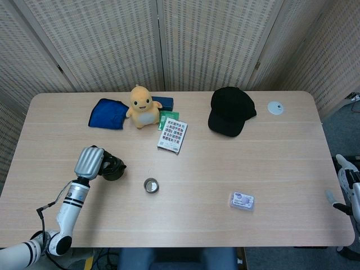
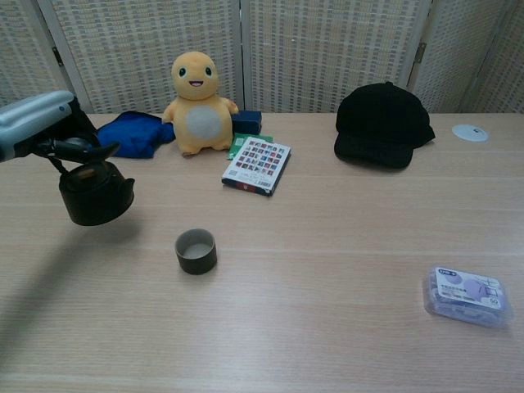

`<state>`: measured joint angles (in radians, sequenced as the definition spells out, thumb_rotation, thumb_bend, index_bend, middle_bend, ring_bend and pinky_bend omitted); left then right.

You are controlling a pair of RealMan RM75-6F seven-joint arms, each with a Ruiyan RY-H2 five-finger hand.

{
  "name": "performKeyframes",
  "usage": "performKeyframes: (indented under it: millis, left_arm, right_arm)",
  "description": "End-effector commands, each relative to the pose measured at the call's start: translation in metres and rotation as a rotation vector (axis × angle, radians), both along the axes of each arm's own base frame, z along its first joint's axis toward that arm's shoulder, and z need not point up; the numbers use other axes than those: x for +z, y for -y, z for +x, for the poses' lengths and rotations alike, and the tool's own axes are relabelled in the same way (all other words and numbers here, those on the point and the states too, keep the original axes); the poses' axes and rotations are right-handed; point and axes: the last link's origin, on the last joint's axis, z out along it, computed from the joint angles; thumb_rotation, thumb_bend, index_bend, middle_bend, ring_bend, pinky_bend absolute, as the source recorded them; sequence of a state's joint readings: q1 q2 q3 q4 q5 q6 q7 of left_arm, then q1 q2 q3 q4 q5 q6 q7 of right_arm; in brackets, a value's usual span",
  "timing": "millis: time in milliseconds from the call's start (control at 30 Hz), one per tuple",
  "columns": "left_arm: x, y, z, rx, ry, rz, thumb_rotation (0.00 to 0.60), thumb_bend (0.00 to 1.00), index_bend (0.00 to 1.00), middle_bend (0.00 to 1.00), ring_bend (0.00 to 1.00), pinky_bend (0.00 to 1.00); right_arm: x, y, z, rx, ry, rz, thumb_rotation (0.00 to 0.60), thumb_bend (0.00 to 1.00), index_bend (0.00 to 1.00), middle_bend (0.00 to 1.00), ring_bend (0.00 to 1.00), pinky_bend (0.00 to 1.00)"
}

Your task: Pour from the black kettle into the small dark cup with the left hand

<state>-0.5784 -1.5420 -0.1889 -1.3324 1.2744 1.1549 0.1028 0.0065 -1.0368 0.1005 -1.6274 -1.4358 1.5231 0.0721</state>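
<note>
My left hand (image 1: 90, 162) (image 2: 37, 123) holds the black kettle (image 1: 113, 168) (image 2: 94, 192) by its handle, lifted off the table at the left, upright with its spout toward the cup. The small dark cup (image 1: 151, 185) (image 2: 196, 250) stands upright on the table, to the right of the kettle and nearer the front edge. A gap separates kettle and cup. My right hand (image 1: 349, 183) hangs off the table's right edge, holding nothing; its fingers are hard to make out.
Behind the kettle lie a blue cloth (image 2: 137, 133), a yellow plush toy (image 2: 195, 91), a patterned booklet (image 2: 257, 164) and a green card. A black cap (image 2: 383, 124) and a white disc (image 2: 469, 132) sit at back right. A small plastic box (image 2: 465, 295) lies front right.
</note>
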Motion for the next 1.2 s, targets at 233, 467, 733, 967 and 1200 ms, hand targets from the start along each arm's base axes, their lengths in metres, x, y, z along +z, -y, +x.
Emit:
performKeyframes:
  millis: [233, 467, 733, 967, 1200]
  left_arm:
    - [0.007, 0.013, 0.002, -0.045, -0.037, -0.001, 0.284, 0.35, 1.00, 1.00, 0.97, 0.48]
    - [0.003, 0.027, 0.015, -0.111, -0.060, -0.022, 0.271, 0.35, 1.00, 1.00, 0.97, 0.48]
    - [-0.008, 0.036, 0.035, -0.204, -0.092, -0.042, 0.261, 0.35, 1.00, 1.00, 0.97, 0.48]
    - [-0.018, 0.037, 0.048, -0.257, -0.135, -0.028, 0.260, 0.35, 1.00, 1.00, 0.97, 0.48]
    - [-0.028, 0.035, 0.054, -0.292, -0.193, -0.010, 0.261, 0.35, 1.00, 1.00, 0.96, 0.48]
  right_arm:
    - [-0.002, 0.002, 0.002, 0.008, 0.000, 0.009, 0.600, 0.24, 0.10, 0.20, 0.14, 0.17]
    - [-0.003, 0.002, 0.003, 0.012, -0.001, 0.015, 0.600, 0.24, 0.11, 0.20, 0.14, 0.17]
    - [0.010, 0.007, 0.015, 0.076, -0.028, -0.023, 0.600, 0.24, 0.10, 0.20, 0.14, 0.17]
    - [0.011, 0.009, 0.019, 0.089, -0.035, -0.017, 0.600, 0.24, 0.11, 0.20, 0.14, 0.17]
    - [0.011, 0.006, 0.015, 0.075, -0.035, -0.019, 0.600, 0.24, 0.10, 0.20, 0.14, 0.17]
